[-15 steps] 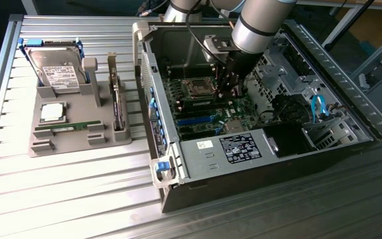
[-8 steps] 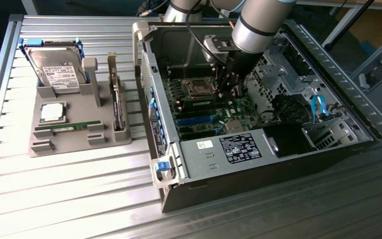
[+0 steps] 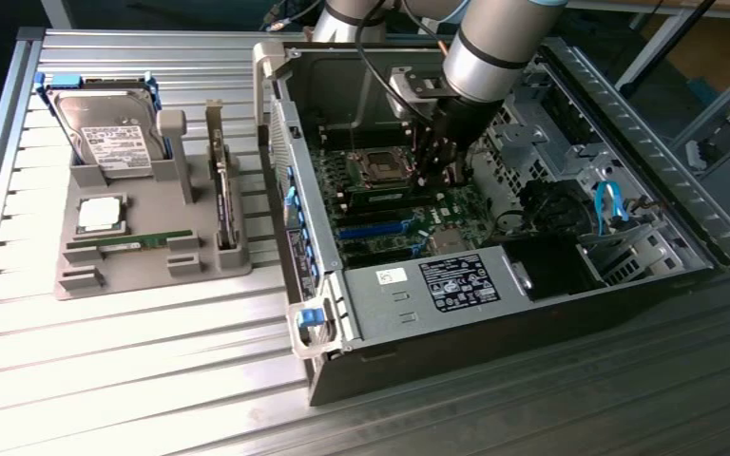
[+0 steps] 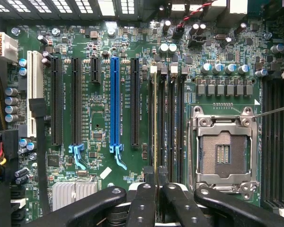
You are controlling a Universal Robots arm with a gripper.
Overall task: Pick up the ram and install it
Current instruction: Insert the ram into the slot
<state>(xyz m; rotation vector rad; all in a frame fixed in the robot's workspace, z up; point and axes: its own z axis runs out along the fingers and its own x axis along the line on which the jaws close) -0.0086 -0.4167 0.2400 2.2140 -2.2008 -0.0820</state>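
The ram point(image 4: 155, 118) shows edge-on as a thin pale-green strip standing in the memory slot nearest the black expansion slots, beside the open processor socket point(image 4: 223, 151). My gripper point(image 4: 156, 178) is at one end of that strip, its two black fingers shut on the strip's top edge. I cannot tell whether the stick is pushed fully home. In the exterior view the gripper point(image 3: 445, 180) reaches down into the open computer case point(image 3: 492, 285), just over the memory slots, where the ram point(image 3: 384, 199) shows as a dark strip.
A grey holder tray point(image 3: 149, 271) at the exterior view's left carries a hard drive point(image 3: 111, 138), a silver processor chip point(image 3: 99, 214), another green stick point(image 3: 130, 240) and an upright card point(image 3: 221, 204). Case walls, cables and a power supply point(image 3: 467, 280) surround the arm.
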